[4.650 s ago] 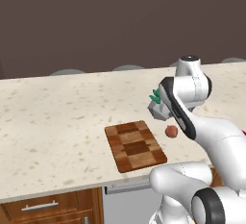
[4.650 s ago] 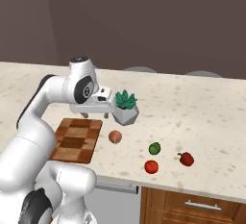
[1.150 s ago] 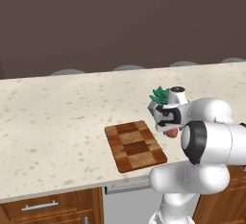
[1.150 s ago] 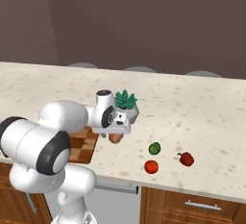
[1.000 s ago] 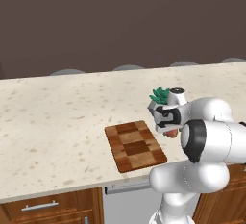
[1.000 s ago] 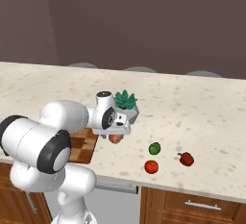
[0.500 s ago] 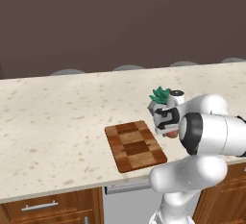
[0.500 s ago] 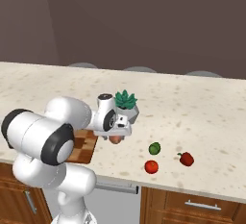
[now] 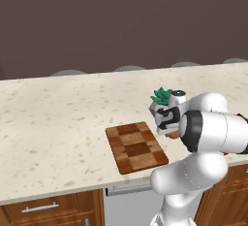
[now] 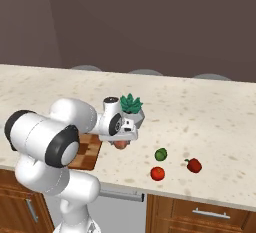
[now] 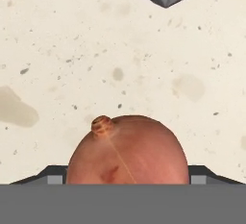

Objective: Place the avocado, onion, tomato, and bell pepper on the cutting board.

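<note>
Pinkish-tan and glossy, the onion (image 11: pixel 126 150) sits low in our hand view, between the two dark finger tips (image 11: pixel 54 174) whose ends just show at either side of it. We cannot tell from these pictures whether the fingers are pressing on it or merely flanking it. From the right base view, our gripper (image 10: pixel 121 142) is down at the speckled counter (image 10: pixel 210 122) with the onion (image 10: pixel 120 145) peeking out beneath the hand, just beside the right edge of the checkered cutting board (image 10: pixel 86 152) and in front of the teal potted plant (image 10: pixel 131 106). The left base view shows the board (image 9: pixel 137 146) bare, with the hand (image 9: pixel 167 121) just to its right. Further right on the counter lie the avocado (image 10: pixel 161 154), the tomato (image 10: pixel 157 173) just in front of it, and the bell pepper (image 10: pixel 193 165) near both.
</note>
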Controlling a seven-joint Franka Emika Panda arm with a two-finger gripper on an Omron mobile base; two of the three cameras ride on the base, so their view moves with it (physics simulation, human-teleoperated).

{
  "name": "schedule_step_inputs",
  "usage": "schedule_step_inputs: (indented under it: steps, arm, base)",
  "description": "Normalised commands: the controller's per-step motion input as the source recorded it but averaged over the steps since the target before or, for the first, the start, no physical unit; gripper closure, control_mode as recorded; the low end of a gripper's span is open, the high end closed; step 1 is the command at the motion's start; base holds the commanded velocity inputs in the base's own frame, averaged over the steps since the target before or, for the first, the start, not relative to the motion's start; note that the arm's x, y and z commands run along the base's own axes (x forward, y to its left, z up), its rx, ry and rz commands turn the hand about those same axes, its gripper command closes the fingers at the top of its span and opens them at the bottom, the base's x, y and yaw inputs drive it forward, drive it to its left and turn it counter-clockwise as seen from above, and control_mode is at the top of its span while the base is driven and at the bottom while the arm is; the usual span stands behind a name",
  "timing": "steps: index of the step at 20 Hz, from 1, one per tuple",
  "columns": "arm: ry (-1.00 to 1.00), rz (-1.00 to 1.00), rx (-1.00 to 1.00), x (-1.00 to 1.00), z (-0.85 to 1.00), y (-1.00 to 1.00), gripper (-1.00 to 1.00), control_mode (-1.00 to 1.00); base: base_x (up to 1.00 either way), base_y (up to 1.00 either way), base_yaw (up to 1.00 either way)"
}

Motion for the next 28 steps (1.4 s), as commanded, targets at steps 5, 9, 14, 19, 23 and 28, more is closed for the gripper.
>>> schedule_step_inputs:
  steps: [5,9,14,19,23,28]
  arm:
    - [-0.08,0.00,-0.01,-0.29,0.48,0.24,1.00,-1.00]
    - [-0.03,0.00,-0.04,-0.27,0.73,0.47,1.00,-1.00]
    - [0.00,0.00,-0.04,-0.04,0.47,0.67,1.00,-1.00]
    - [0.00,0.00,-0.01,0.04,0.11,0.73,1.00,-1.00]
    - [0.00,0.00,0.00,0.20,-0.06,0.52,1.00,-1.00]
    - [0.00,0.00,0.00,0.27,-0.08,0.18,1.00,-1.00]
  base:
    - [0.00,0.00,0.00]
    - [0.00,0.00,0.00]
    - [0.00,0.00,0.00]
    - [0.00,0.00,0.00]
    - [0.00,0.00,0.00]
    - [0.00,0.00,0.00]
